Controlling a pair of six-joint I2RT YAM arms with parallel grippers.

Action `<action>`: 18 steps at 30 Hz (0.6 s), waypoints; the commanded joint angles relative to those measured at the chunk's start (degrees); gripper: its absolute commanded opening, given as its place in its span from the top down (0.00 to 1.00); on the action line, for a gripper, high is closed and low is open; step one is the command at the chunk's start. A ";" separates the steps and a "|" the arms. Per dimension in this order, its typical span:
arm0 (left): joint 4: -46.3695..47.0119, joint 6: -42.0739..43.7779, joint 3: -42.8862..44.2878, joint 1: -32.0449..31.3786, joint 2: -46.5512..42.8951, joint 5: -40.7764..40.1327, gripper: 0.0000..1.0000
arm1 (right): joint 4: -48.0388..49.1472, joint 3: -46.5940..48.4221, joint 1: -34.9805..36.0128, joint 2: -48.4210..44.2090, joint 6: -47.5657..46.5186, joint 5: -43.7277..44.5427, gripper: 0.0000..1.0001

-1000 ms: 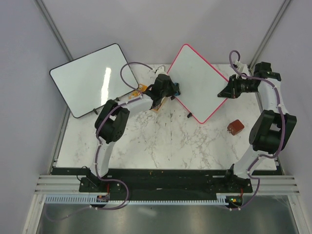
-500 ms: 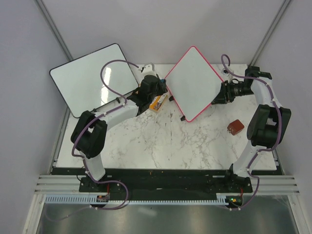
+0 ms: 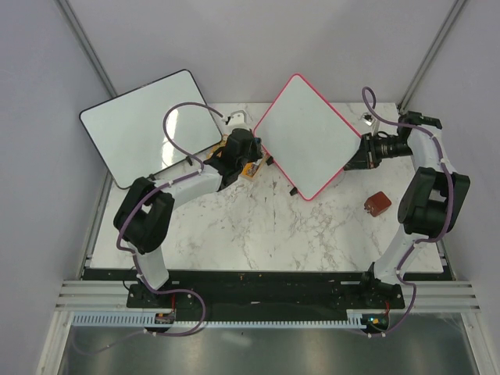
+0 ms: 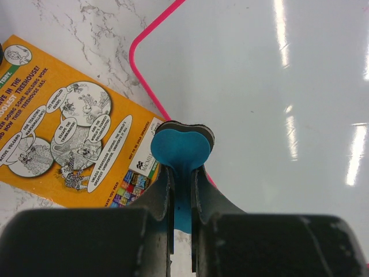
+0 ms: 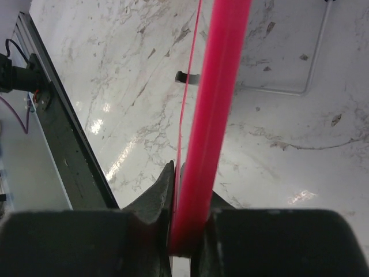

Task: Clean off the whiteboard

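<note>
While the right gripper [image 5: 185, 193] clamps the pink frame of the whiteboard [image 3: 301, 137] at its right corner, holding that side raised near the back edge of the marble table [image 3: 258, 226], the left gripper [image 4: 181, 182] pinches a blue heart-shaped eraser [image 4: 182, 151] at the board's left corner. Wiping seems the step in hand. Next, the pad likely needs pressing flat and sweeping across the face. Count: two boards, the second a black-framed whiteboard [image 3: 144, 125] at the back left corner; one eraser; one orange booklet [image 4: 69, 127]; one brown object [image 3: 377, 204].
</note>
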 commanded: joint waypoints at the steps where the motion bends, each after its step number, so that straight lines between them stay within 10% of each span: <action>1: 0.90 2.91 -0.54 -0.05 -2.76 -2.42 0.98 | -7.22 -3.05 -0.24 1.04 -14.36 -0.74 0.92; 18: 0.55 3.17 -5.37 -0.05 -7.24 -3.65 0.98 | -10.76 -5.61 -0.24 -0.36 -13.17 0.23 0.98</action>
